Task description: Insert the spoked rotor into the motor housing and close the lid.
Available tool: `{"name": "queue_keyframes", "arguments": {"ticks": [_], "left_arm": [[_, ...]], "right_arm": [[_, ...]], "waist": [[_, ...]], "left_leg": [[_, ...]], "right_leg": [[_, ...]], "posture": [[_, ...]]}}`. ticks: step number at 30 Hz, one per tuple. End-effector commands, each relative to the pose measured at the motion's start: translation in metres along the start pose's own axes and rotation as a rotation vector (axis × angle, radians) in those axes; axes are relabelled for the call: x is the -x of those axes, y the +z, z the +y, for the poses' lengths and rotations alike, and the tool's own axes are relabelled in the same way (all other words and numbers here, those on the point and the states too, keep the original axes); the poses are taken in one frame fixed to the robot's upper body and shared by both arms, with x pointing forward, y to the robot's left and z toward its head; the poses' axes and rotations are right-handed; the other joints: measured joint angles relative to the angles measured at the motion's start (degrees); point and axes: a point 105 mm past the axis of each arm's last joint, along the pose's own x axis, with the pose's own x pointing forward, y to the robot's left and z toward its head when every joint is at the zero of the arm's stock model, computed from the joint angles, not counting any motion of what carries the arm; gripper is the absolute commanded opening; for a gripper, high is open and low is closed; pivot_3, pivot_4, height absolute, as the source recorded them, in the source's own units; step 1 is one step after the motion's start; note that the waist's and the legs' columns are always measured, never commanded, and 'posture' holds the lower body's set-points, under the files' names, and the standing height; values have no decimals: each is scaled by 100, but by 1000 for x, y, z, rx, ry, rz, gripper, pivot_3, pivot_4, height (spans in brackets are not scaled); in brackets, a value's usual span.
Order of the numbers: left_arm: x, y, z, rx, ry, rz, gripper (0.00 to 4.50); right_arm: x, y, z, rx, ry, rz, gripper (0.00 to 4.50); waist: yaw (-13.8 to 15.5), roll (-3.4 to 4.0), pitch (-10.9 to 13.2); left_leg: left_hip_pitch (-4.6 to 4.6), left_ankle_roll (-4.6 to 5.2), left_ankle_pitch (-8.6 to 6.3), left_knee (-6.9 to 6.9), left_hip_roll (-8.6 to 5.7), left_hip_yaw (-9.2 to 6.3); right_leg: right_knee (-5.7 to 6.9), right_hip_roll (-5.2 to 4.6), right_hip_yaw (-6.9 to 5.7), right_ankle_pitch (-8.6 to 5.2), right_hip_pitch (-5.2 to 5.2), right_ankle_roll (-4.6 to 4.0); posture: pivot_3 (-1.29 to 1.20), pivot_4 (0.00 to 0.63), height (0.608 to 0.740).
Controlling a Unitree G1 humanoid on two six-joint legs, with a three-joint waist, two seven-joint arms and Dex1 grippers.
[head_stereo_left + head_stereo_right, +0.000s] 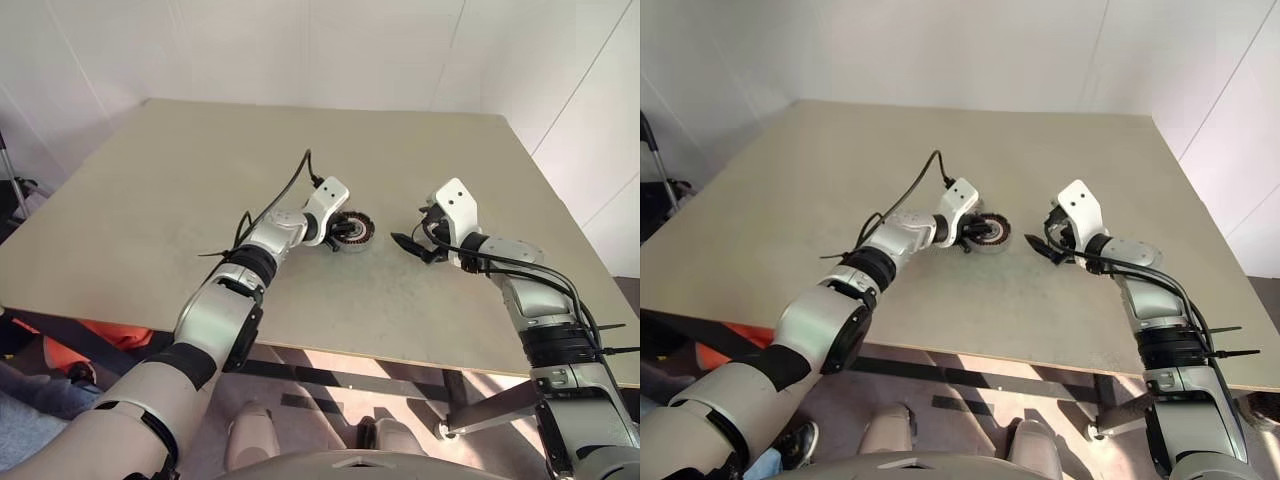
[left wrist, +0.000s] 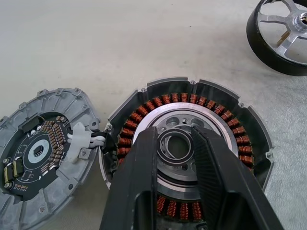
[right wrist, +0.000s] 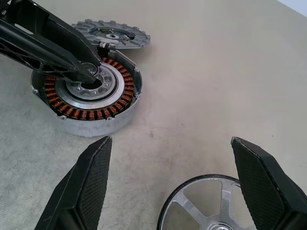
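The motor housing (image 2: 230, 124), a silver cup with a copper winding ring, lies mid-table (image 1: 356, 232). My left gripper (image 2: 175, 136) is over its centre, fingers a narrow gap apart with the hub ring between the tips. The lid (image 2: 43, 158), a grey notched disc carrying a circuit board, lies open flat beside the housing, joined to it by white wires. The spoked rotor (image 3: 221, 203), a black-rimmed ring with silver spokes, rests on the table a short way to the right. My right gripper (image 3: 171, 140) hovers just above it, wide open and holding nothing.
The beige table (image 1: 200, 180) has bare room all round the parts. Its front edge runs close below my arms. White walls stand behind and to the right. A black cable (image 1: 290, 185) loops off my left wrist.
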Motion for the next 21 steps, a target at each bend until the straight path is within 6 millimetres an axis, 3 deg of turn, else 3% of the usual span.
{"name": "queue_keyframes", "arguments": {"ticks": [1, 4, 6, 11, 15, 18, 21], "left_arm": [[1, 23, 2, -41, -3, -57, 1245], [1, 23, 4, -36, 18, -50, 1974], [1, 23, 6, -29, 28, -53, 1974], [12, 47, 16, 17, 36, -180, 1974], [35, 74, 30, 60, 23, -330, 1974], [71, 99, 51, 98, 80, -454, 1974], [94, 92, 64, 90, 146, -444, 1974]], "right_arm": [[3, 19, -7, 34, -22, -55, 4500], [3, 19, -7, 33, -25, -56, 4500], [3, 19, -7, 33, -25, -57, 4500], [3, 20, -5, 31, -18, -62, 4500], [-1, 27, 7, 25, 22, -89, 4500], [-15, 32, 28, 2, 72, -119, 4500], [-26, 37, 40, -25, 94, -139, 4500]], "waist": [[24, 0, 0], [56, 0, 0], [64, 0, 0], [65, 1, 0], [57, 2, 4], [30, 2, 4], [28, 6, 4]], "left_leg": [[0, 0, 0, 0, 0, 0], [0, 0, 0, 0, 0, 0], [0, 0, 0, 0, 0, 0], [0, 0, 0, 0, 0, 0], [0, 0, 0, -3, 1, 0], [3, 0, 0, -12, 2, 1], [8, -1, 1, -22, 5, 3]], "right_leg": [[0, 0, 0, 0, 0, 0], [0, 0, 0, 0, 0, 0], [0, 0, 0, 0, 0, 0], [0, 0, 0, 0, 0, 0], [0, 0, 0, 0, -1, 0], [0, 1, -2, 0, -3, -1], [2, 4, -3, -5, -8, -8]], "posture": [[0, 0, 740], [0, 0, 740], [0, 0, 740], [0, 0, 740], [0, 0, 740], [0, 0, 740], [0, 0, 740]]}}
